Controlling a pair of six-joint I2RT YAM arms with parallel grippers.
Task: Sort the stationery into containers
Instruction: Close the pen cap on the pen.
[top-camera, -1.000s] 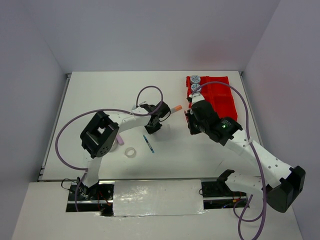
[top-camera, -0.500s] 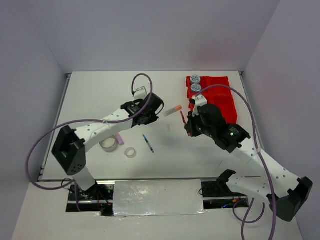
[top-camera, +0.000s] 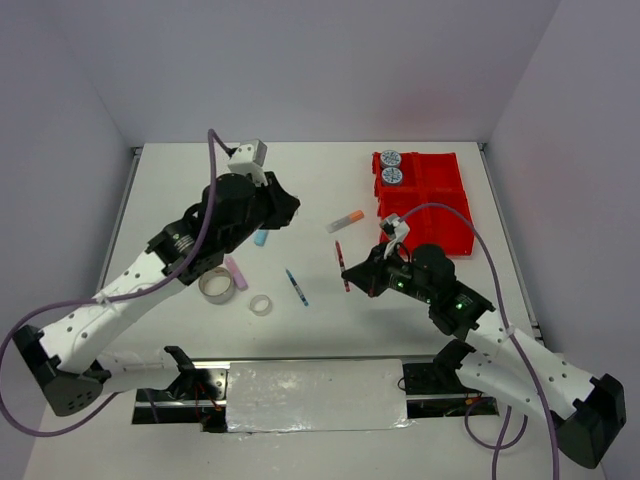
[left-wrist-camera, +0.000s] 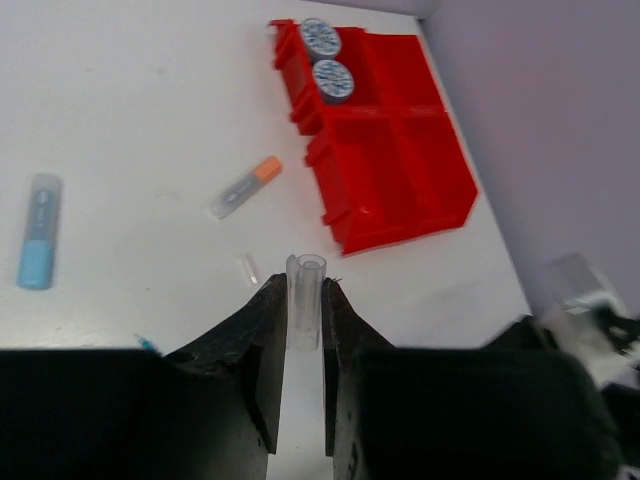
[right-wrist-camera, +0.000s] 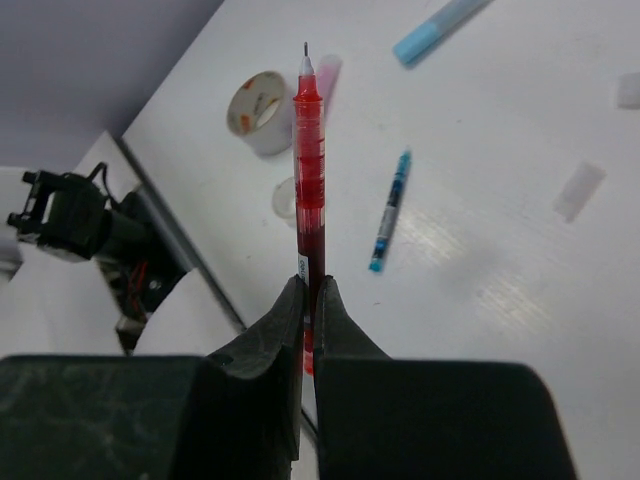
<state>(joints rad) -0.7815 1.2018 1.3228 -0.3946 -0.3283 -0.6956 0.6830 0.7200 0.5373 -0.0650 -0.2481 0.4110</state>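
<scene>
My right gripper (right-wrist-camera: 310, 285) (top-camera: 352, 272) is shut on a red pen (right-wrist-camera: 310, 150) (top-camera: 340, 265), held above the table left of the red tray (top-camera: 440, 205) (left-wrist-camera: 400, 190). My left gripper (left-wrist-camera: 303, 285) (top-camera: 287, 212) is shut on a small clear tube-like cap (left-wrist-camera: 305, 300). Two blue-patterned tape rolls (top-camera: 391, 167) (left-wrist-camera: 326, 58) lie in the tray's far left compartment. On the table lie an orange-capped stick (top-camera: 346, 221) (left-wrist-camera: 245, 188), a blue stick (top-camera: 260, 238) (left-wrist-camera: 38, 244), a pink stick (top-camera: 235, 271), a blue pen (top-camera: 296, 287) (right-wrist-camera: 390, 210) and two tape rings (top-camera: 217, 286) (top-camera: 261, 304).
A small clear piece (left-wrist-camera: 247, 270) lies on the table just ahead of the left fingers. The tray's other three compartments show only red plastic. Walls close the table at the back and both sides, and the arm bases (top-camera: 315, 385) stand at the near edge.
The two arms have drawn apart: the left gripper swung back and left with the clear cap, uncovering the blue stick. The right gripper pulled toward the near edge with the red pen.
</scene>
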